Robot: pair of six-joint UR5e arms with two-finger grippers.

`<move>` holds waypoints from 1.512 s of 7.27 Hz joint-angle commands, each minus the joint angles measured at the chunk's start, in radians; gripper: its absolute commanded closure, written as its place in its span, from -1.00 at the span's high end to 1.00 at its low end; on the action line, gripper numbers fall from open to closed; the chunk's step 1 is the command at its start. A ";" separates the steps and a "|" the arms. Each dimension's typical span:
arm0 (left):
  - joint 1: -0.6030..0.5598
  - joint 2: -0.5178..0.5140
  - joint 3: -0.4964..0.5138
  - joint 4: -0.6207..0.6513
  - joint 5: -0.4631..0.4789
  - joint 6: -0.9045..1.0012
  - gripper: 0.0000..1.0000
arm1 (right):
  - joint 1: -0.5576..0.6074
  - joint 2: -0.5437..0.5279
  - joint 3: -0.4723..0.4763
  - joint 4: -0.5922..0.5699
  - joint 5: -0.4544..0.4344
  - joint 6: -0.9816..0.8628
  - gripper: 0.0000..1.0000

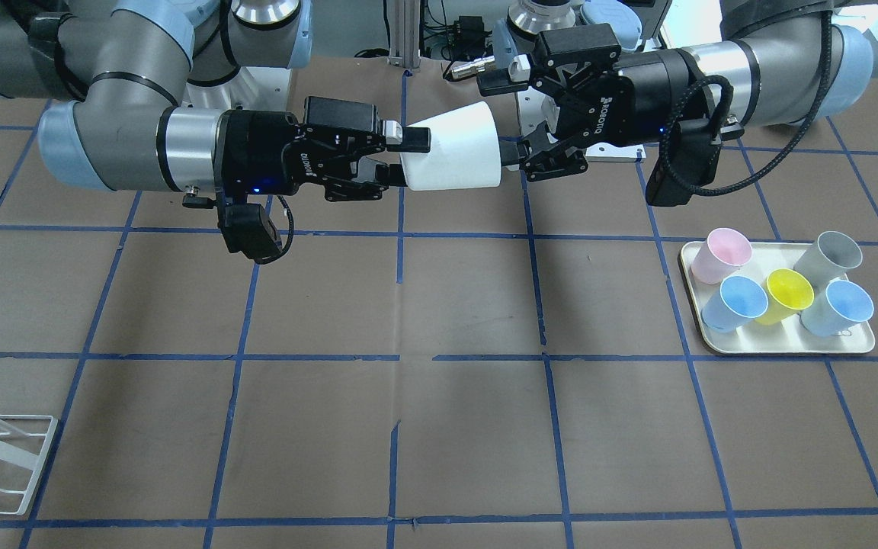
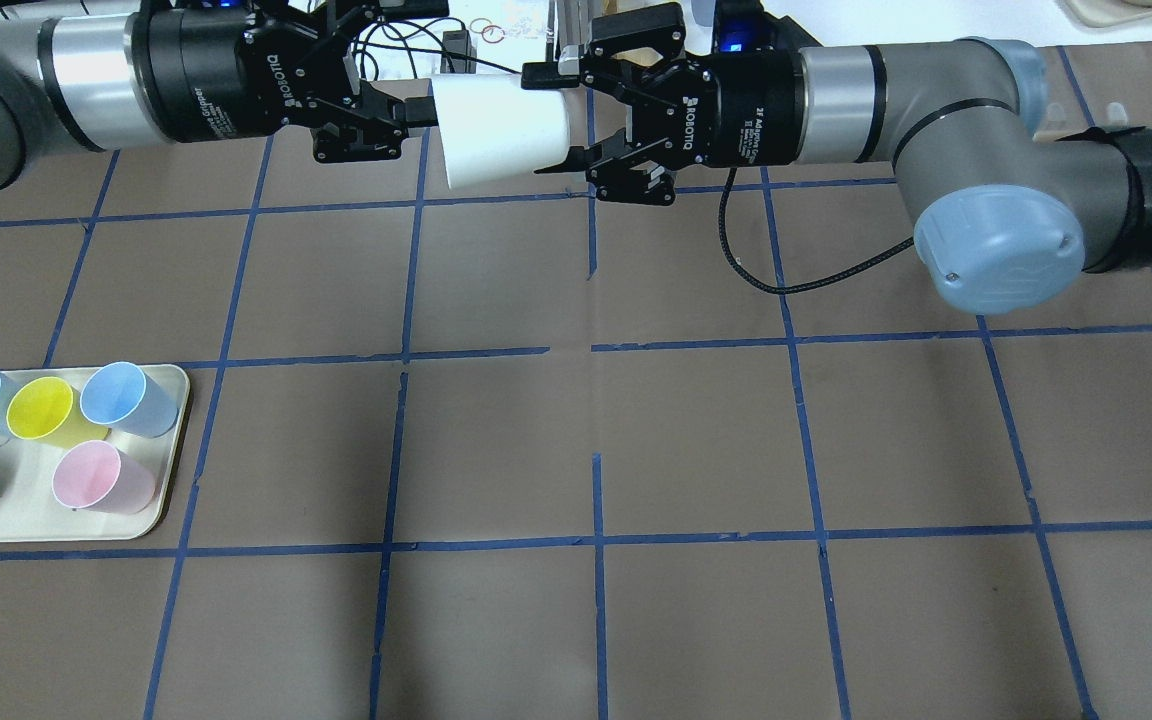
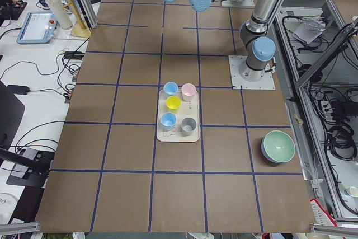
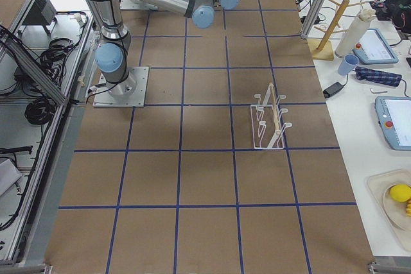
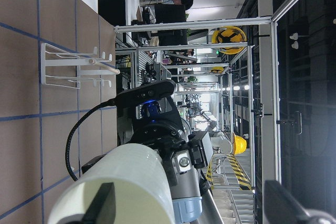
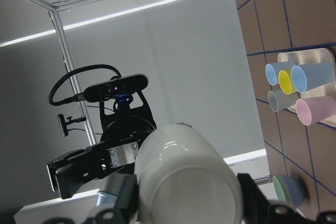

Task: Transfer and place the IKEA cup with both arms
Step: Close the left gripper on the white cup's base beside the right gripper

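The off-white IKEA cup (image 1: pixel 454 149) hangs on its side in the air between both grippers, above the table's far side. It also shows in the overhead view (image 2: pixel 501 130). My right gripper (image 1: pixel 408 156) is shut on the cup's narrow base, one finger on each side, and the right wrist view shows the cup (image 6: pixel 189 182) between them. My left gripper (image 1: pixel 505 114) stands at the cup's wide rim with its jaws spread wide. One finger is inside the rim and the other is outside it. In the left wrist view the cup (image 5: pixel 136 182) sits to one side.
A cream tray (image 1: pixel 778 347) holds pink, grey, yellow and two blue cups on my left side; it also shows in the overhead view (image 2: pixel 166 500). A white wire rack (image 1: pixel 4 457) stands on my right. A green bowl (image 3: pixel 278 146) sits near the left end.
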 commanded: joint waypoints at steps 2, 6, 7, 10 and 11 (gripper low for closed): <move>-0.001 -0.001 -0.001 0.008 0.038 -0.006 -0.47 | 0.001 0.003 -0.001 0.000 -0.001 0.009 -1.00; -0.002 -0.007 -0.020 0.008 0.046 -0.006 -0.90 | 0.001 0.003 -0.001 0.000 0.002 0.024 0.98; -0.002 -0.004 -0.018 0.009 0.044 -0.008 -0.98 | 0.001 0.007 -0.001 0.000 0.000 0.024 1.00; -0.001 -0.001 -0.017 0.009 0.047 -0.009 -1.00 | -0.019 0.014 -0.015 -0.003 -0.006 0.071 1.00; 0.005 0.002 -0.002 0.012 0.107 -0.009 -1.00 | -0.044 0.009 -0.026 -0.002 -0.021 0.076 1.00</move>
